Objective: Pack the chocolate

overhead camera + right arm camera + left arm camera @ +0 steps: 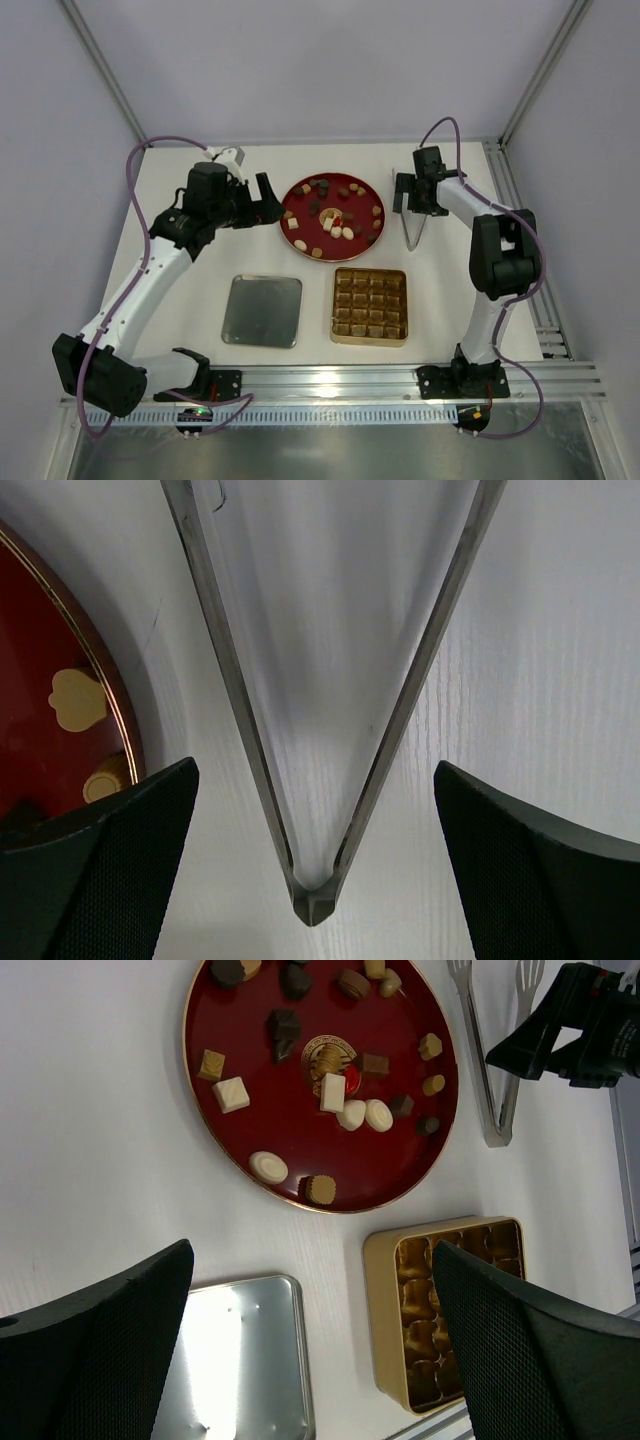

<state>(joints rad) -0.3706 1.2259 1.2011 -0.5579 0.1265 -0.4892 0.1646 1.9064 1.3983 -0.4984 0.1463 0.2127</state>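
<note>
Left to right, from the top view. Left gripper (262,203): fingers spread wide, nothing between them, poised just beside the left rim of the red plate (360,250). Silver lid (261,311): flat on the table, near side, apart from the other things. The chocolate (335,228): tan, dark and cream pieces scattered over the plate, none yet in a cell that I can see. Gridded tin (335,305): open, directly nearer to me than the plate, its cells apparently vacant. Tongs (414,232): lying just right of the plate, hinge towards me, arms splayed. Right gripper (418,208): jaws fully apart and empty, one on either side of the tongs and above them.

I judge the step in hand to be taking up the tongs. To do it well, I would lower the right arm centred over the two arms, partway up from the hinge, and close gently so that the tongs neither twist nor skid towards the plate.
</note>
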